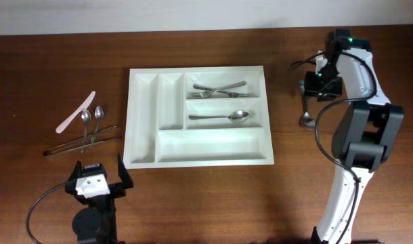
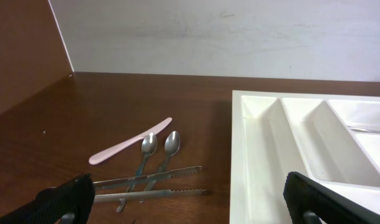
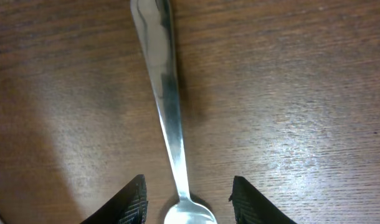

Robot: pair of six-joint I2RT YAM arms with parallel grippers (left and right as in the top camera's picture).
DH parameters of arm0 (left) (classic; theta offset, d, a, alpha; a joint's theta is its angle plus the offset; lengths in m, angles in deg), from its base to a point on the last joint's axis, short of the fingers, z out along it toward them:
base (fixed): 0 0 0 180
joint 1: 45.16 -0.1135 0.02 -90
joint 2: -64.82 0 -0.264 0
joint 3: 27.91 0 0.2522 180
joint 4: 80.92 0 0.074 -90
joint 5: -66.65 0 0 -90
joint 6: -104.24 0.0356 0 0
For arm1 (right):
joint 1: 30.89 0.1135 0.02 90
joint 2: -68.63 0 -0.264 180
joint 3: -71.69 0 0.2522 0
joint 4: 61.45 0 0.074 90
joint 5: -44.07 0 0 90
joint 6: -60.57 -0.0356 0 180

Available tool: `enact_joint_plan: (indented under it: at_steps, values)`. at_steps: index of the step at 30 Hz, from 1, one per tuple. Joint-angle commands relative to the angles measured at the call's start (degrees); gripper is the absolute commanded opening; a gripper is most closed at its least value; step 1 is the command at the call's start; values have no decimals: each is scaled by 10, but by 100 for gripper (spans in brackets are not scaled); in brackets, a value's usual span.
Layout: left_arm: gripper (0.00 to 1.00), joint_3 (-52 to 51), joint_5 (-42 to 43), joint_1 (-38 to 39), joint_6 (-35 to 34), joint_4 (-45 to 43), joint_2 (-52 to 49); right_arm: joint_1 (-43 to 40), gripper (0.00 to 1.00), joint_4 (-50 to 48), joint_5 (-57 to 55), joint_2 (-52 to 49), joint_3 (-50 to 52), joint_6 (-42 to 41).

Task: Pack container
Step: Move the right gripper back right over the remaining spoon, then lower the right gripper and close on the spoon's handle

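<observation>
With the white cutlery tray [image 1: 206, 146] lying mid-worktop [image 1: 57, 68], the right hand [image 3: 189, 199] hung partly open astride a loose spoon [image 3: 165, 93] right of the tray, gripping nothing and likely needing to pinch its handle next, while the left hand [image 1: 100, 173] sat wide open and empty.

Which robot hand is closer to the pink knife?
Left. The left gripper is near the pink knife, left of the cutlery tray; the right gripper is across the tray, over a spoon.
</observation>
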Motion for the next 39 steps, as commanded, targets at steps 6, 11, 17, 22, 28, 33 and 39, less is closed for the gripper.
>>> enact_joint_plan:
  at_steps: [6, 11, 17, 22, 28, 33, 39]
  values:
    - [99, -3, 6, -4, 11, -1, 2, 48, 44, -7, -90, -1, 14, -28]
    - [99, -3, 6, -4, 11, -1, 2, 41, 44, -6, -122, -1, 41, -56]
    - [99, -3, 6, -4, 11, -1, 2, 36, 44, -7, -122, -1, 51, -60]
    - [99, -3, 7, -4, 11, -1, 2, 37, 44, -10, -116, -2, 51, -70]
    - [99, -3, 6, -4, 11, -1, 2, 37, 44, -11, -87, -13, 51, -70]
    - [99, -3, 6, -4, 11, -1, 2, 37, 43, -11, -72, -27, 51, -70]
    - [99, -3, 6, -4, 11, -1, 2, 37, 37, -14, -72, -37, 51, -70]
